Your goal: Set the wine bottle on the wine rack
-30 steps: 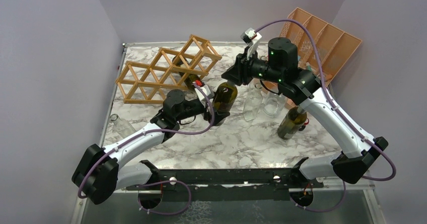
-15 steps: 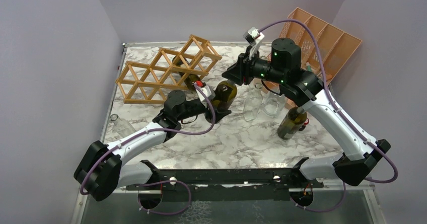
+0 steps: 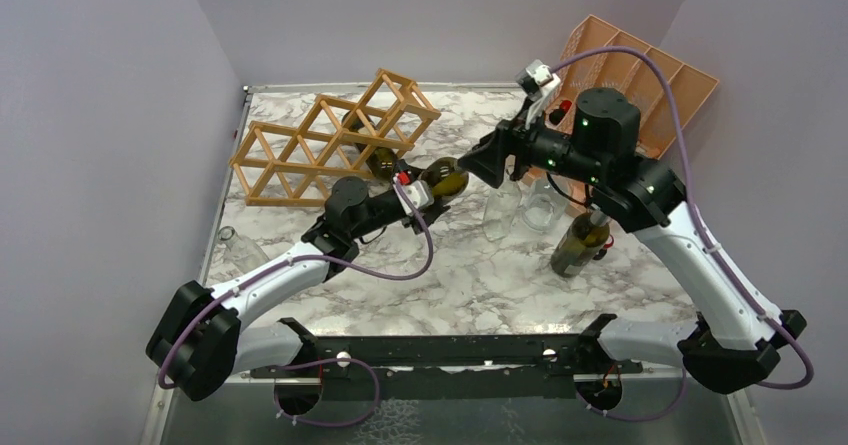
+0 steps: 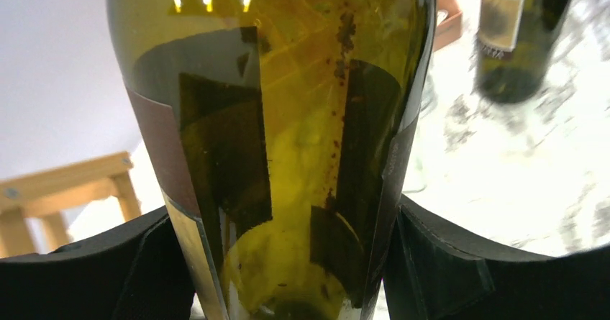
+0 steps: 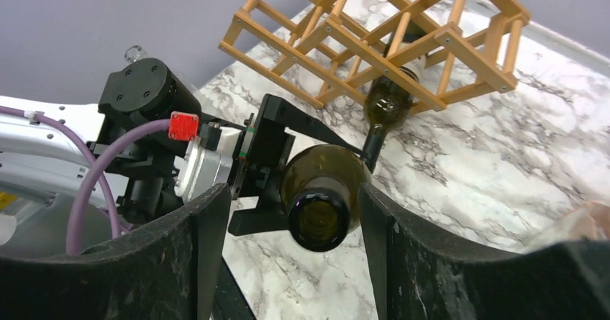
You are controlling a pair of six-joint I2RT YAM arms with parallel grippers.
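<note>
The wine bottle (image 3: 446, 176), olive green glass with a dark label, hangs tilted above the marble table, its open mouth (image 5: 320, 224) pointing at my right wrist. On its body (image 4: 288, 154) my left gripper (image 3: 424, 189) is shut, one black finger (image 4: 446, 262) pressed to each side. My right gripper (image 3: 482, 161) stands open around the mouth, and a gap shows beside its left finger (image 5: 194, 255). The wine rack (image 3: 330, 140), a tan wooden lattice, stands at the back left, just beyond the bottle. One dark bottle (image 5: 385, 108) lies in a cell of the wine rack (image 5: 381, 39).
Another green bottle (image 3: 580, 245) stands upright under the right arm. Clear glass bottles (image 3: 500, 207) stand between it and the held bottle. A peach slotted organizer (image 3: 645, 75) leans at the back right. A clear bottle (image 3: 238, 250) stands near the left edge.
My right gripper has opened off the bottle's neck and drawn back to the right. The left gripper has closed on the bottle's body, and the bottle has tipped over from upright.
</note>
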